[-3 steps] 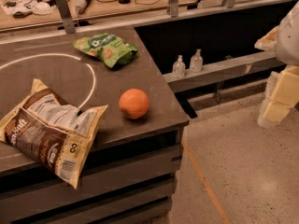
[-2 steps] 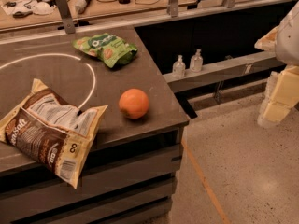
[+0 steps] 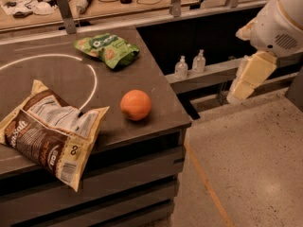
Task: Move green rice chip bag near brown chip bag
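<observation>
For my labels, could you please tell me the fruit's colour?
The fruit is orange, in the camera view; the gripper hangs right of the counter.

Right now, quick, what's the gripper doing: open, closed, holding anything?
Gripper: open; it is right of the table, over the floor, apart from the green rice chip bag.

Dark slatted counter [image 3: 137, 74] fills the left; speckled floor [image 3: 265, 183] with an orange line [image 3: 204, 174] at lower right; the gripper [image 3: 248, 79] hangs at right.
</observation>
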Robot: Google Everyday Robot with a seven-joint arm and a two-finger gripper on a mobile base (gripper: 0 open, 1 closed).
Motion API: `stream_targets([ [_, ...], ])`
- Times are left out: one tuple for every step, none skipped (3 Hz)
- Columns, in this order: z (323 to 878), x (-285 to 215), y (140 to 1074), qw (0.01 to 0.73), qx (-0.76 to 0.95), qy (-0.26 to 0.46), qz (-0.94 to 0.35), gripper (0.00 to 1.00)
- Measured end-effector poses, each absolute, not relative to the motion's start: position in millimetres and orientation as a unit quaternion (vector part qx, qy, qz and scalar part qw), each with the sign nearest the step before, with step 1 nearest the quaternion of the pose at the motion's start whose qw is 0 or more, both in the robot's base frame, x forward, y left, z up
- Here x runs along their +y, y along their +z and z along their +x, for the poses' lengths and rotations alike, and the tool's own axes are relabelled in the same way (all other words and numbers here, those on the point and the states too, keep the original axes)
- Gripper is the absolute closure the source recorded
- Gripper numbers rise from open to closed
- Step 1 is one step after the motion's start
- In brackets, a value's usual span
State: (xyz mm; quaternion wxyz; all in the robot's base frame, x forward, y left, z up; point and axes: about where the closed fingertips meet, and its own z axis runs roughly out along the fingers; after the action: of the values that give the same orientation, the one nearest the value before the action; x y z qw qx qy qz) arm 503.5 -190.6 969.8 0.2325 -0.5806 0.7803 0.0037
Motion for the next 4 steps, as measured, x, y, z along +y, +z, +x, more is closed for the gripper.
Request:
stream_targets([
  [560.4,-159.9,974.7,0.283,0.77,0.039,-0.57,0.0],
  [611.7,-109.9,984.5,0.334,0.755,0.089,-0.557,0.0],
  [651.3,-51.1,991.1,0.374,0.739,0.125,-0.547,0.0],
  [691.9,-1.2,990.3,0.412,0.742,0.112,-0.518,0.0],
])
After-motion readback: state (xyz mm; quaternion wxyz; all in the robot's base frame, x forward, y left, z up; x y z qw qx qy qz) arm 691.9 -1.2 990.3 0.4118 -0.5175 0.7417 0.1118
